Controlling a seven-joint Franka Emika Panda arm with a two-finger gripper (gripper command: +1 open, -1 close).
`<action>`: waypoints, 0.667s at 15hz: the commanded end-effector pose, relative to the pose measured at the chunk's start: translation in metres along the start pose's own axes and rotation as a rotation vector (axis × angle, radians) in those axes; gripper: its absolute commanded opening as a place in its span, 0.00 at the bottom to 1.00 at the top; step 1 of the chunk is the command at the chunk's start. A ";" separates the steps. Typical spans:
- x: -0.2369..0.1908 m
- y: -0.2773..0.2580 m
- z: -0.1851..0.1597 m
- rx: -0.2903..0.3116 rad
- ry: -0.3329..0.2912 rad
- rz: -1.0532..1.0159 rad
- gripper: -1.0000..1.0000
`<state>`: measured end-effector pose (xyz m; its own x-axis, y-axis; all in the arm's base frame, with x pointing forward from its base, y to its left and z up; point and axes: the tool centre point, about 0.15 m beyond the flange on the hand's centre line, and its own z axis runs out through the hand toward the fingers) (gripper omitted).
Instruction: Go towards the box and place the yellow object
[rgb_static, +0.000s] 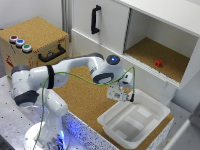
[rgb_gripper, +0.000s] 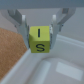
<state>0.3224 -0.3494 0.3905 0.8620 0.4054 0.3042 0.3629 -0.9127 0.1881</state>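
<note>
A yellow cube (rgb_gripper: 41, 41) with black marks on its faces sits clamped between my gripper's (rgb_gripper: 41, 31) two fingers. In the exterior view the gripper (rgb_static: 119, 96) hangs by the far-left corner of the box (rgb_static: 150, 107), a shallow white tub with a wide rim. There the yellow object is only a tiny speck. The wrist view shows the box rim (rgb_gripper: 22, 66) running just below the cube, with the tub's white inside beyond it.
The box rests on a cork-covered surface (rgb_static: 85, 97). A brown cork-topped case (rgb_static: 37, 35) with coloured buttons stands at the exterior view's left. A white cabinet (rgb_static: 107, 22) rises behind, with a small red cube (rgb_static: 158, 63) in its open shelf.
</note>
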 end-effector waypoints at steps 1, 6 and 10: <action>-0.019 0.103 0.078 0.221 0.003 -0.094 0.00; -0.041 0.108 0.122 0.276 0.005 -0.194 0.00; -0.044 0.097 0.145 0.274 -0.016 -0.217 0.00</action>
<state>0.3355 -0.4228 0.3042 0.7979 0.5556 0.2339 0.5373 -0.8314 0.1419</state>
